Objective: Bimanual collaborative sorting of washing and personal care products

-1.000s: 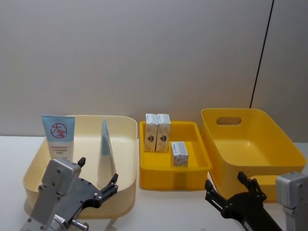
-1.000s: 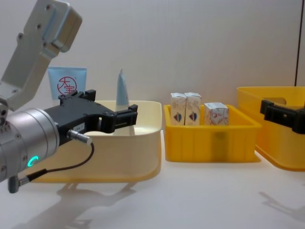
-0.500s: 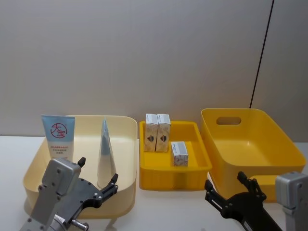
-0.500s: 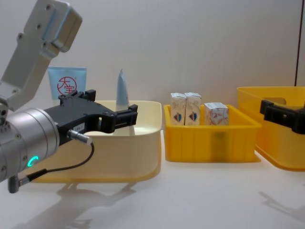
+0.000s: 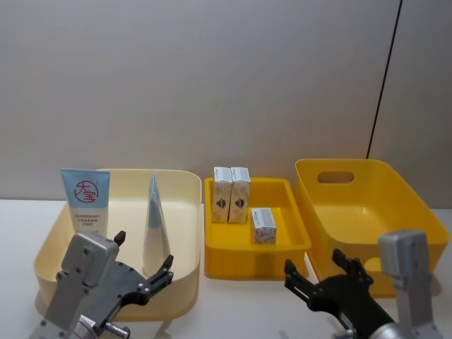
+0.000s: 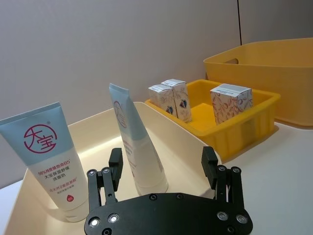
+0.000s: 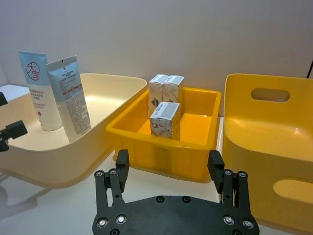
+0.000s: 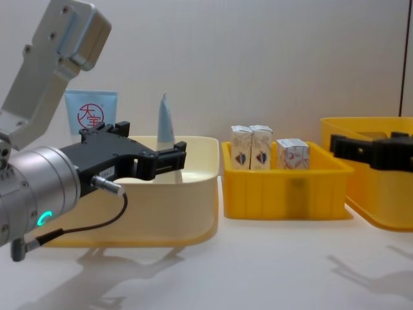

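Two white squeeze tubes stand in the cream bin: one with a red circular logo at its back left, one seen edge-on near the middle. Three cream cartons sit in the small yellow tray: two side by side upright at the back, one nearer the front. My left gripper hangs open over the cream bin's front, just short of the edge-on tube. My right gripper is open and empty in front of the tray, facing the front carton.
A large yellow bin with a handle slot stands to the right of the tray and holds nothing. All three containers sit side by side on a white table, against a plain grey wall.
My right gripper has moved left, from in front of the large bin to in front of the tray's right end. The left gripper and all products have stayed put.
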Motion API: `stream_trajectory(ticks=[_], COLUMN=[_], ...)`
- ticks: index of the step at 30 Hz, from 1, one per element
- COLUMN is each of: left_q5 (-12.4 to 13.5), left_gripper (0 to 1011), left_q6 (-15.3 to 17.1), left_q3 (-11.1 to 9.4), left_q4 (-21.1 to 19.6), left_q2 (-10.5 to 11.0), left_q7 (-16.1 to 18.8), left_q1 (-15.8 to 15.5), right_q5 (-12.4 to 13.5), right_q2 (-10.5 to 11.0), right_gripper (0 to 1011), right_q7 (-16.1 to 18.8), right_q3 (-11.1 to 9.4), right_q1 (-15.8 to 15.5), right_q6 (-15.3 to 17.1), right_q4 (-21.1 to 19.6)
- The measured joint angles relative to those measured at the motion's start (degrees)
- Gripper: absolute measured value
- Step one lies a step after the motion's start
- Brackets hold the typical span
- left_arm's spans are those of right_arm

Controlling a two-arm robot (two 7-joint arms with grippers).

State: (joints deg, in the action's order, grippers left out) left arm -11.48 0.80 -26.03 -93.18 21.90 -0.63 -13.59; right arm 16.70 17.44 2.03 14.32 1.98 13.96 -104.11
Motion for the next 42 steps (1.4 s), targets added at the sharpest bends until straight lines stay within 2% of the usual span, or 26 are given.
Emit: stream_trajectory(ticks=[3, 4, 7, 10, 12, 20, 26, 32, 36, 42], left_q5=[0.00, 0.00, 0.00, 0.00, 0.00, 0.00, 0.00, 0.00, 0.00, 0.00], left_gripper=[1003, 1003, 1003, 1003, 1003, 1003, 1003, 1003, 1003, 1003], left_q6=[0.00, 0.00, 0.00, 0.00, 0.00, 0.00, 0.00, 0.00, 0.00, 0.00], left_q3=[0.00, 0.00, 0.00, 0.00, 0.00, 0.00, 0.00, 0.00, 0.00, 0.00], left_q4=[0.00, 0.00, 0.00, 0.00, 0.00, 0.00, 0.00, 0.00, 0.00, 0.00], left_q2=[0.00, 0.00, 0.00, -0.01, 0.00, 0.00, 0.00, 0.00, 0.00, 0.00], left_q7=[0.00, 0.00, 0.00, 0.00, 0.00, 0.00, 0.00, 0.00, 0.00, 0.00], left_q1=[0.00, 0.00, 0.00, 0.00, 0.00, 0.00, 0.00, 0.00, 0.00, 0.00], right_q5=[0.17, 0.17, 0.43, 0.59, 0.82, 0.93, 1.06, 1.05, 0.65, -1.00], right_q2=[-0.79, -0.79, -1.83, -2.43, -3.41, -6.12, -8.24, -9.89, -10.50, -11.87], right_gripper=[1001, 1001, 1001, 1001, 1002, 1001, 1002, 1001, 1002, 1001], right_q7=[-0.93, -0.93, -2.18, -2.91, -3.96, -6.35, -7.57, -8.32, -8.92, -10.56], right_q3=[0.45, 0.45, 0.73, 0.79, 0.84, 1.36, 1.72, 2.15, 2.45, 2.80], right_q1=[1.47, 1.47, 3.17, 4.03, 5.17, 8.23, 10.95, 13.79, 15.38, 19.33], right_q6=[4.75, 4.75, 10.85, 14.20, 18.66, 27.02, 31.89, 35.34, 36.56, 37.42], right_q4=[-1.31, -1.31, -2.92, -3.68, -4.55, -5.25, -4.85, -3.73, -2.85, 0.52])
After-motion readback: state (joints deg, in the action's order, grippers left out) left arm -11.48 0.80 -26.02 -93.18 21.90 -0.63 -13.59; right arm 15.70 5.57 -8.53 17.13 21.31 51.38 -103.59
